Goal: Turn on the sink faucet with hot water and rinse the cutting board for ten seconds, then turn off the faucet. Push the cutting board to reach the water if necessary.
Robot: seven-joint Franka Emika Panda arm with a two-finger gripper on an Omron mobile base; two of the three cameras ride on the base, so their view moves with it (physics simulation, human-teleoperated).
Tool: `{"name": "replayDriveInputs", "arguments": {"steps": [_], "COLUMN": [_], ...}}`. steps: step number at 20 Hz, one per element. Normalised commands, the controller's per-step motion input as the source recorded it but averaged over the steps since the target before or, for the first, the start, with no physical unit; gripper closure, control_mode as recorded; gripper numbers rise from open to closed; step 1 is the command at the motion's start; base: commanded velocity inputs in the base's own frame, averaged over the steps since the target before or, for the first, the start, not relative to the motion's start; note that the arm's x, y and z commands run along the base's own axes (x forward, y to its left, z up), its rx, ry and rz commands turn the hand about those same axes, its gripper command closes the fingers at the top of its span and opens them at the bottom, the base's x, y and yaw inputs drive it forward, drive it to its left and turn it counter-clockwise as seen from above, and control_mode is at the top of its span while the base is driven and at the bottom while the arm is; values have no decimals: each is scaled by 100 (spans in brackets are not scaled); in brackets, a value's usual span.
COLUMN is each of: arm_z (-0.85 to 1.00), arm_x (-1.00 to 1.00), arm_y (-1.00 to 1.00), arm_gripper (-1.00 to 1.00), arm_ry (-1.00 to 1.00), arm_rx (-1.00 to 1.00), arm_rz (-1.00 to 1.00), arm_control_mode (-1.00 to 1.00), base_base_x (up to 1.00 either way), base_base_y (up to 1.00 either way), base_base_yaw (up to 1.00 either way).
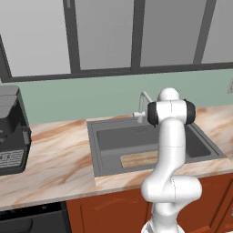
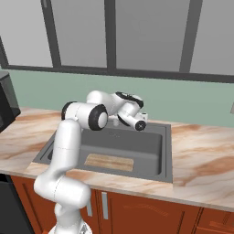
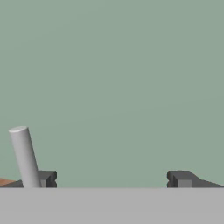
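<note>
The dark-grey sink (image 1: 95, 150) (image 2: 167, 155) is set in the peach stone counter. The tan cutting board (image 1: 139, 159) (image 2: 109, 162) lies flat on the basin floor near its front wall. The sink faucet (image 1: 144, 101) stands at the back rim, its short lever (image 1: 137, 114) at the base. My gripper (image 3: 113, 179) is open and empty, facing the green wall. A light-grey faucet rod (image 3: 24, 157) rises just by my left fingertip (image 3: 46, 178). In the right base view my hand (image 2: 132, 114) hovers over the sink's back rim and covers the faucet. The water is not in view.
A black coffee machine (image 1: 11, 132) stands on the counter at far left. The green backsplash (image 1: 91, 98) and a dark-framed window lie close behind the faucet. Open counter (image 2: 205, 151) stretches to the right of the sink. Red-brown cabinet fronts (image 2: 137, 210) run below.
</note>
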Motion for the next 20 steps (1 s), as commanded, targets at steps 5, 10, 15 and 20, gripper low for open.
{"name": "replayDriveInputs", "arguments": {"steps": [5, 10, 15, 20], "arm_z": [0, 0, 0, 0], "arm_x": [0, 0, 9, 0], "arm_y": [0, 0, 0, 0], "arm_gripper": [-100, -100, -100, 100], "arm_ry": [0, 0, 0, 0], "arm_rx": [0, 0, 0, 0], "arm_rz": [0, 0, -1, 0], "arm_control_mode": [-100, -100, -100, -100], "base_base_x": [0, 0, 0, 0], "base_base_y": [0, 0, 0, 0], "base_base_yaw": [0, 0, 0, 0]}}
